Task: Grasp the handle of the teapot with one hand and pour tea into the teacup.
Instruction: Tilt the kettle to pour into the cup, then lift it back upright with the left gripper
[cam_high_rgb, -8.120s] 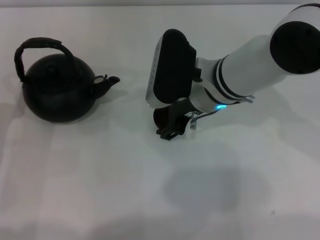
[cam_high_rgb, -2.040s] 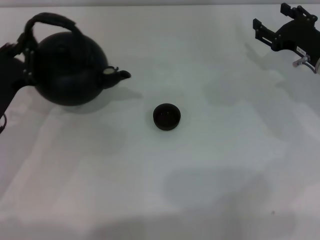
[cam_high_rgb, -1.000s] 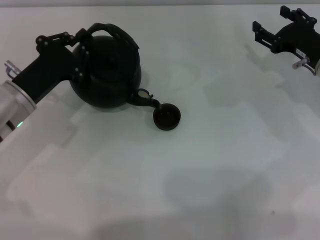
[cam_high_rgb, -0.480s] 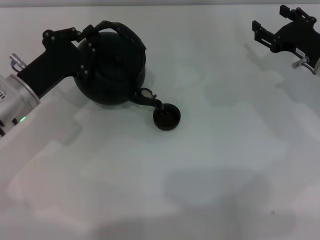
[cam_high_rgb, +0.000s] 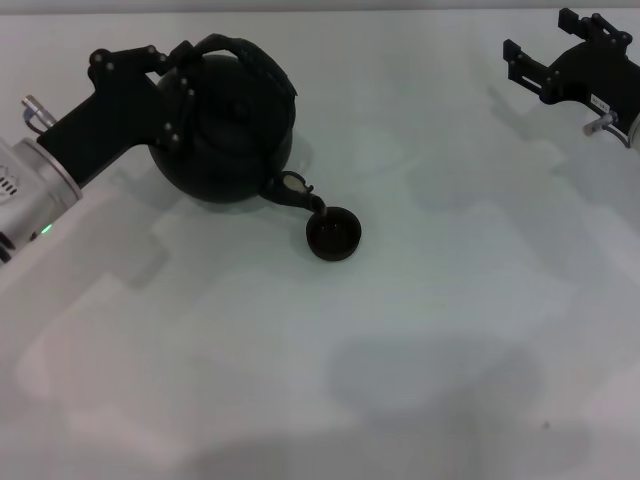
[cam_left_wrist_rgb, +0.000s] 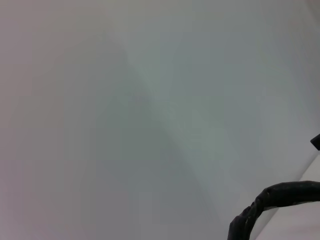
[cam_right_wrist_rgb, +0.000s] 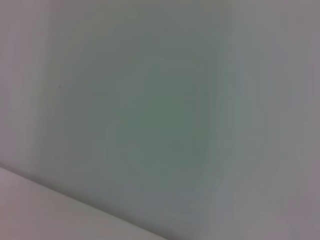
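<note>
The round black teapot (cam_high_rgb: 235, 135) hangs tilted at the left of the head view, its stubby spout (cam_high_rgb: 300, 193) pointing down over the rim of the small black teacup (cam_high_rgb: 334, 234). My left gripper (cam_high_rgb: 175, 70) is shut on the dark hoop handle (cam_high_rgb: 240, 50) at the pot's top, and its arm reaches in from the left edge. A piece of the rough wrapped handle (cam_left_wrist_rgb: 272, 200) shows in the left wrist view. The teacup stands upright on the white table (cam_high_rgb: 420, 330). My right gripper (cam_high_rgb: 560, 50) is parked open at the far right, well away from both.
Nothing but the teapot and the teacup stands on the white table. The right wrist view shows only bare pale surface.
The left arm has carried the tilted teapot slightly right and away from me, keeping the spout at the teacup's rim. The right arm has risen and moved out to the far right.
</note>
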